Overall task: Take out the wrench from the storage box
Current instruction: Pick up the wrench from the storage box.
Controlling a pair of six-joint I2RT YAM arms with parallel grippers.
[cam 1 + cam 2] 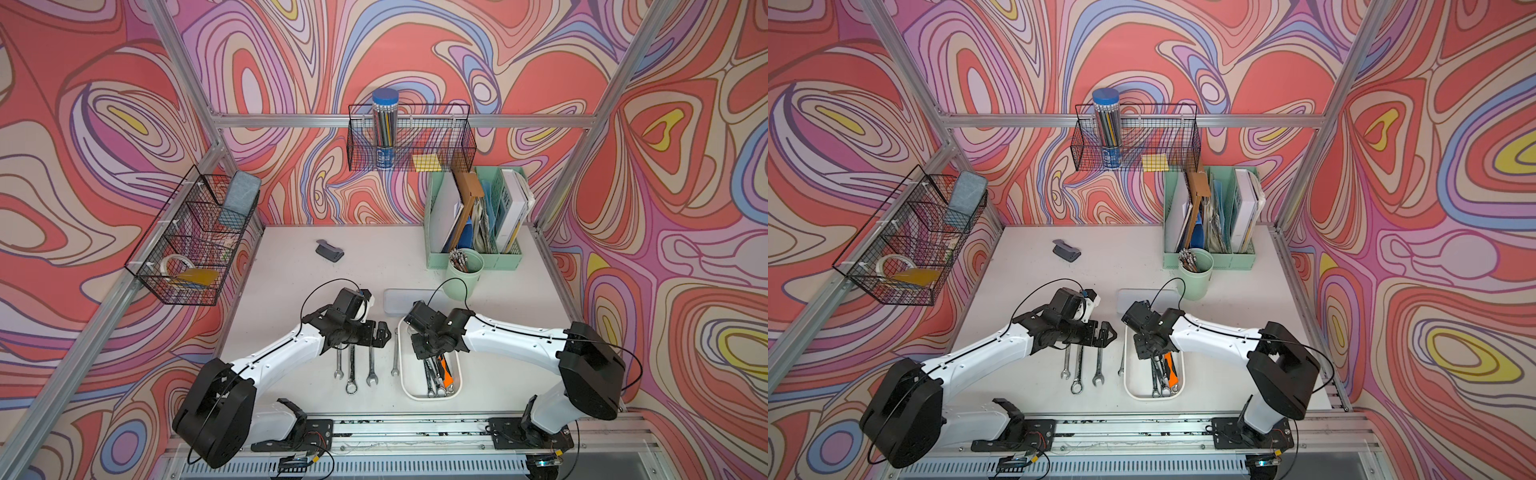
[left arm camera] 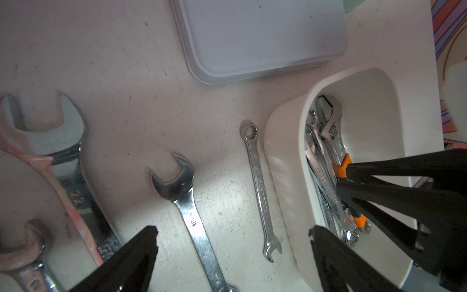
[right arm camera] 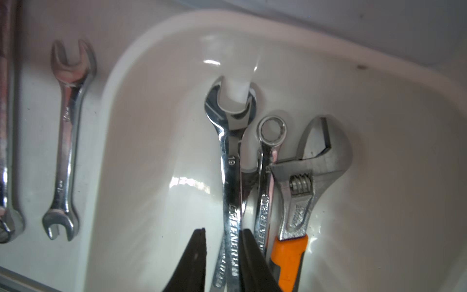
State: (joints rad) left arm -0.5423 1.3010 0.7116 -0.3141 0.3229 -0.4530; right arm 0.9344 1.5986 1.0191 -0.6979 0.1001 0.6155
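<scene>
Right now the storage box [image 1: 415,394] sits on the bench [image 1: 286,286] at about 5 o'clock from the bench's middle, its long sides running from 12 to 6 o'clock. The wrench stamped 19 [image 3: 231,161] lies lengthwise inside it, open end toward the box's 12 o'clock wall. Close on its 3 o'clock side lie a ring-ended wrench [image 3: 271,131] and an adjustable wrench [image 3: 312,174] with an orange grip, the shafts bunched together and partly overlapping.

The right jaws reach down into the box over its 12 o'clock half and stand narrow. The right fingers [image 3: 199,252] straddle the shaft of the wrench stamped 19. One finger lies against it, while a slit of white box floor shows between the other finger and the shaft, so they are not clamped on it.

The left jaws stand wide apart and hold nothing. The left fingers [image 2: 136,260] hover above the bench at 9 o'clock from the box, over the 12 o'clock ends of a row of three wrenches [image 1: 352,370] laid parallel.

A small wrench [image 2: 260,187] lies between that row and the box, just beside the box's 9 o'clock wall. A pale lidded case [image 1: 397,301] lies flat at 12 o'clock from the box, near its end wall. A green cup [image 1: 465,274] holding pens or pencils stands at about 1 o'clock.
</scene>
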